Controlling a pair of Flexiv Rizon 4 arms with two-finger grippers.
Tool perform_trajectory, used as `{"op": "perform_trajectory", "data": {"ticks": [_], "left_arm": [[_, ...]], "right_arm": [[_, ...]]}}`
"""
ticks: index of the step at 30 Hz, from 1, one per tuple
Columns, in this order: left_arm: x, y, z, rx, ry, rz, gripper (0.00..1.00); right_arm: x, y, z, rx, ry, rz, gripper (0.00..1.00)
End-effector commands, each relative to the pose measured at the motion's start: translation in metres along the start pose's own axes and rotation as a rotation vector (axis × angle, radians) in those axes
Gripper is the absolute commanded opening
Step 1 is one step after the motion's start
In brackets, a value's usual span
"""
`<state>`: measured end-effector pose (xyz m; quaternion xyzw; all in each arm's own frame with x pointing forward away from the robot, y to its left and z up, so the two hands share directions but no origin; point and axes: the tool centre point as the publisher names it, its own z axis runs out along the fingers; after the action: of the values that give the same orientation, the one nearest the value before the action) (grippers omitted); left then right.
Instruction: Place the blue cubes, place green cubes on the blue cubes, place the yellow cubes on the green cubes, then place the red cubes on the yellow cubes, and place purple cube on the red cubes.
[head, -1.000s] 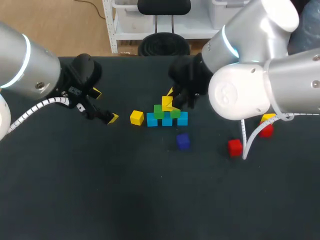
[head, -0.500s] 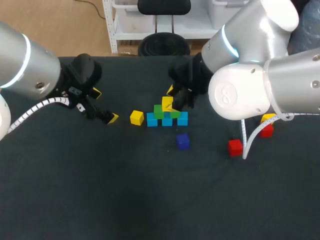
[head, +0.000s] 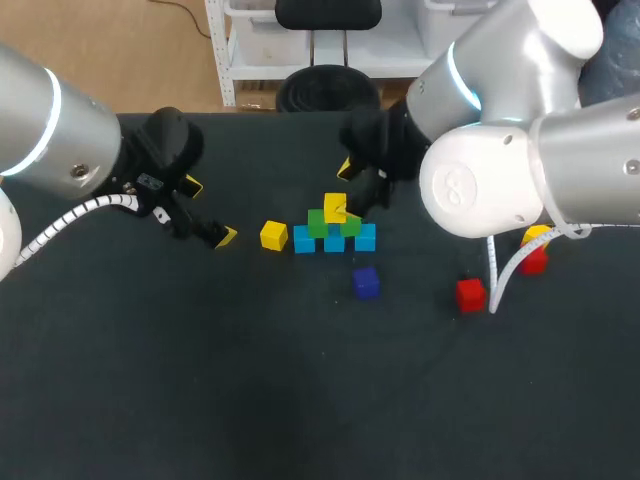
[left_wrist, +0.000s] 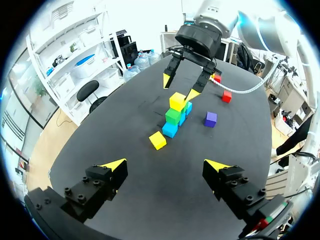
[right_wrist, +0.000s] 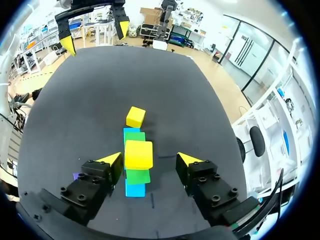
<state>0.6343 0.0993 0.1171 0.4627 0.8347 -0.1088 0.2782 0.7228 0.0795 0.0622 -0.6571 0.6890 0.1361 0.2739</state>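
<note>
1. The base is laid. Three blue cubes sit in a slightly spaced row on the table, and two green cubes rest on top of them.
2. The yellow layer looks only begun. One stacked yellow cube sits on the green pair, turned a little askew, and forms the top of the pile.
3. The right gripper hangs just above that cube, its fingers spread wider than the cube, one on each side. The right wrist view shows a clear gap at the right face, so it grips nothing.
4. The left gripper hovers near the loose yellow cube, its fingers wide apart and empty.
5. Judging by this layout, the loose yellow cube, which lies just beside the end of the blue row, is next to place. The reds and the purple follow.
6. The count is three blue, two green and two certain yellow.
7. Two red cubes lie well apart from the pile on the right arm's side, and one purple cube lies near the pile.
8. A yellow patch touching the farther red cube may be a third yellow cube, but it is too hidden to tell.
</note>
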Motion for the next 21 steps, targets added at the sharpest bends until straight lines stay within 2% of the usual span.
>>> {"op": "perform_trajectory", "data": {"ticks": [1, 8, 9, 11, 13, 14, 16, 17, 21], "left_arm": [[0.001, 0.001, 0.0, 0.003, -0.005, 0.002, 1.0], [0.001, 0.001, 0.0, 0.003, -0.005, 0.002, 1.0], [0.001, 0.001, 0.0, 0.003, -0.005, 0.002, 1.0], [0.001, 0.001, 0.0, 0.003, -0.005, 0.002, 1.0], [0.001, 0.001, 0.0, 0.003, -0.005, 0.002, 1.0], [0.001, 0.001, 0.0, 0.003, -0.005, 0.002, 1.0], [0.001, 0.001, 0.0, 0.003, -0.005, 0.002, 1.0], [0.001, 0.001, 0.0, 0.003, -0.005, 0.002, 1.0], [0.001, 0.001, 0.0, 0.003, -0.005, 0.002, 1.0]], "right_arm": [[-0.001, 0.004, -0.011, 0.001, -0.01, 0.002, 0.68], [-0.001, 0.01, -0.027, -0.006, -0.026, 0.022, 0.69], [0.0, 0.01, -0.029, -0.007, -0.029, 0.03, 0.65], [0.003, 0.01, -0.033, -0.005, -0.029, 0.039, 0.49], [0.006, 0.009, -0.034, -0.003, -0.029, 0.043, 0.42], [0.007, 0.009, -0.034, -0.001, -0.028, 0.046, 0.32], [0.01, 0.007, -0.034, 0.004, -0.024, 0.05, 0.07], [0.012, 0.006, -0.034, 0.006, -0.024, 0.051, 0.0], [0.016, 0.003, -0.028, 0.009, -0.02, 0.055, 0.0]]}}
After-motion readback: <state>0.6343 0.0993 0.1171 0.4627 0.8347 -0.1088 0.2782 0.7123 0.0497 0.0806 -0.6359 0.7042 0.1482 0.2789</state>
